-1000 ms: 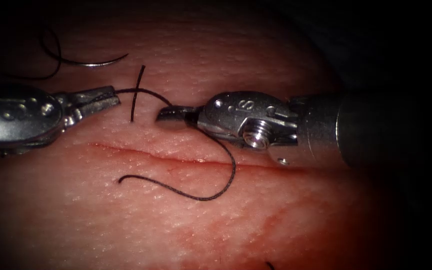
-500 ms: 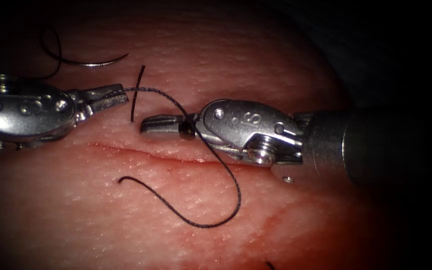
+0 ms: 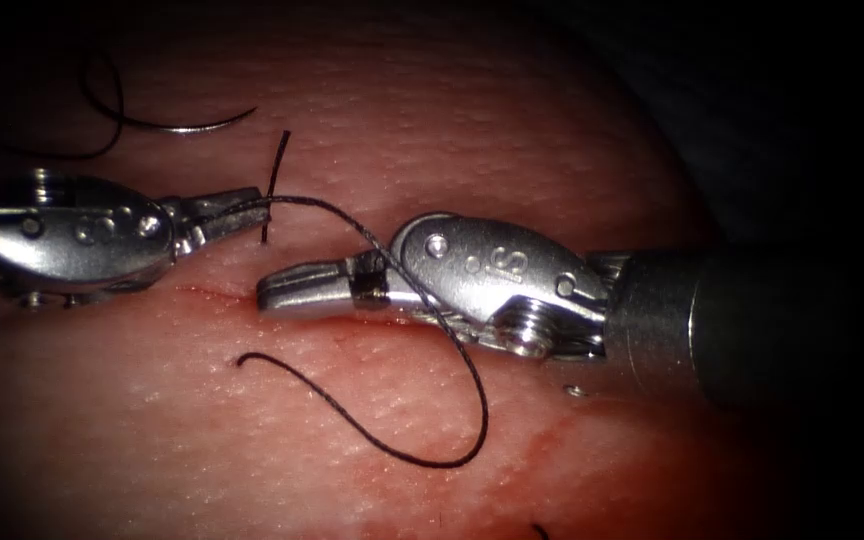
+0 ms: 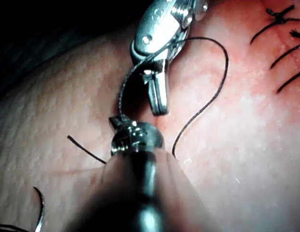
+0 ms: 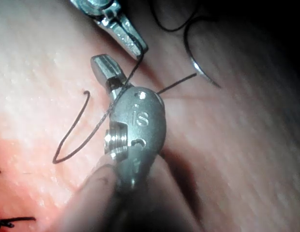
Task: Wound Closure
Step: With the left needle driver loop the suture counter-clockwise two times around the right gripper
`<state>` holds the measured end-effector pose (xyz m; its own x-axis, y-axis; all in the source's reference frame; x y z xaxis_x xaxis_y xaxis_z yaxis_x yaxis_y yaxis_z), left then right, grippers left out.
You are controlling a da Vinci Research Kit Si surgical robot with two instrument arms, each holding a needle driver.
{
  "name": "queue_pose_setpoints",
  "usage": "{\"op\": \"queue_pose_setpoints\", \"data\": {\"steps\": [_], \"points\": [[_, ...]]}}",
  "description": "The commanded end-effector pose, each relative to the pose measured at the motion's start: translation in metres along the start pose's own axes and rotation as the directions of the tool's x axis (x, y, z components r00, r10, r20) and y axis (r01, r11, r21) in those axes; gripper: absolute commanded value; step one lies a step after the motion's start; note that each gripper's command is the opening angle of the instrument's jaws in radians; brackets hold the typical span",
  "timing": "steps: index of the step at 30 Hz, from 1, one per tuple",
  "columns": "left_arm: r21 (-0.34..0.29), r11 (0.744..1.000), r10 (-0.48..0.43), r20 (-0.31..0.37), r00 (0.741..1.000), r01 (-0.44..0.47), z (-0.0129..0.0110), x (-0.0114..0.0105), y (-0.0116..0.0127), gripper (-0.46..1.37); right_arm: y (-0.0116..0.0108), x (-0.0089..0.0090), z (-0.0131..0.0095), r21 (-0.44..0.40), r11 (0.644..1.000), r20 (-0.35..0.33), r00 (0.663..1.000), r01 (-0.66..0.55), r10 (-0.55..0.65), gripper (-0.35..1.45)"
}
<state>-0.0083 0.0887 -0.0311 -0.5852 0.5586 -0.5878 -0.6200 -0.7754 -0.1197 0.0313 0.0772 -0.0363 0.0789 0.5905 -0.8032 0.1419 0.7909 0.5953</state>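
Black braided thread (image 3: 457, 345) runs from the closed tip of the left claw (image 3: 248, 203), which grips it just above the cut (image 3: 214, 292), arcs rightward over the neck of the right claw (image 3: 282, 291), crosses the cut and curls across the tissue (image 3: 252, 440) below it to where it enters the skin. The right claw's jaws appear pressed together with nothing visibly between them; the thread lies draped across the tool behind the jaws and is not grasped. A short upright thread tail (image 3: 274, 180) stands out of the tissue beside the left claw's tip. The curved needle (image 3: 187, 128) lies loose on the tissue surface above the cut, toward the endoscope view's left, held by neither tool and not embedded. Judged risks: the draped strand may slide off the smooth metal of the right claw if tension slackens; the left claw's grip sits at the very tip, so a sideways pull could free the thread; the unattended needle could snag the trailing loop.
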Motion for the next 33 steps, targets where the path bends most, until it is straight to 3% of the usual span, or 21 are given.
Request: {"op": "queue_pose_setpoints", "data": {"steps": [1, 8, 12, 17, 21, 25, 33], "points": [[-0.010, 1.000, 0.002, 0.000, 1.000, -0.002, 0.0002, -0.0003, 0.0002, -0.35, 0.0000, 0.0001, 0.0000, 0.003, 1.000, -0.034, 0.999, -0.014, 0.014, -0.35], [-0.011, 1.000, 0.003, 0.001, 1.000, -0.003, 0.0005, -0.0011, 0.0014, -0.35, 0.0010, 0.0016, -0.0005, -0.021, 0.998, -0.200, 0.979, -0.054, 0.048, -0.35], [-0.011, 1.000, -0.002, 0.000, 1.000, 0.002, 0.0004, -0.0009, 0.0024, -0.35, 0.0017, 0.0021, -0.0008, -0.078, 0.994, -0.251, 0.966, -0.083, 0.061, -0.35], [-0.014, 0.999, 0.031, 0.009, 0.999, -0.031, 0.0001, 0.0008, 0.0041, -0.35, 0.0033, 0.0020, -0.0007, -0.192, 0.973, -0.317, 0.946, -0.129, 0.063, -0.35], [-0.019, 0.999, 0.046, 0.016, 0.999, -0.045, -0.0005, 0.0020, 0.0054, -0.35, 0.0042, 0.0013, -0.0007, -0.252, 0.959, -0.310, 0.949, -0.133, 0.050, -0.35], [-0.015, 0.998, 0.055, 0.027, 0.998, -0.054, -0.0014, 0.0028, 0.0064, -0.35, 0.0048, 0.0007, -0.0009, -0.295, 0.947, -0.263, 0.964, -0.127, 0.048, -0.35], [-0.030, 0.997, 0.076, 0.053, 0.996, -0.075, -0.0037, 0.0045, 0.0065, -0.35, 0.0043, -0.0004, -0.0004, -0.314, 0.945, -0.103, 0.993, -0.089, 0.059, -0.35]]}}
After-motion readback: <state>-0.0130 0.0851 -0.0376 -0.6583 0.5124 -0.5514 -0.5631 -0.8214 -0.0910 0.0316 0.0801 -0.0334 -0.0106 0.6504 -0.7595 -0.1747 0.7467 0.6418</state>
